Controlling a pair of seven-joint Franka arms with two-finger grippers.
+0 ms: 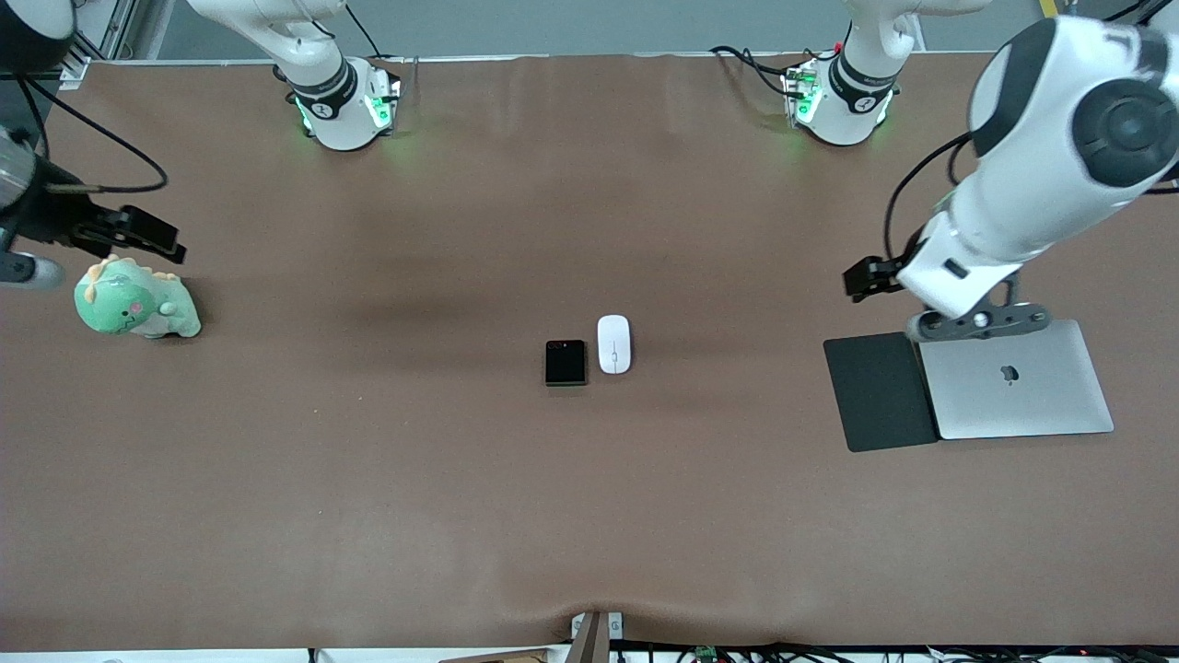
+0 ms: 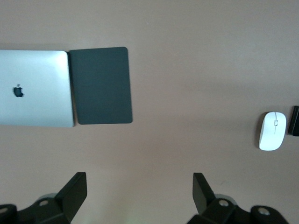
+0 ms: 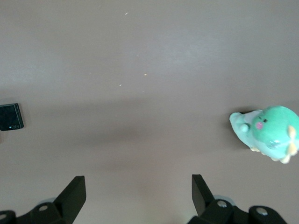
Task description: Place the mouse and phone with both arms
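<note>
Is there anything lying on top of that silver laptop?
Nothing rests on the closed laptop: the left wrist view shows most of its lid bare. In the front view the left arm's wrist covers only its top edge. The dark mat lies beside it, not on it.

You see phone [image 2: 295, 121] cut by left wrist view's edge, only sliver showing. Laptop [image 2: 35, 88] clipped there too. In front view, left arm covers laptop's farther corner.

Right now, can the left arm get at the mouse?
Probably yes. The left gripper hangs open above bare table beside the mat, and nothing lies between it and the mouse.
</note>
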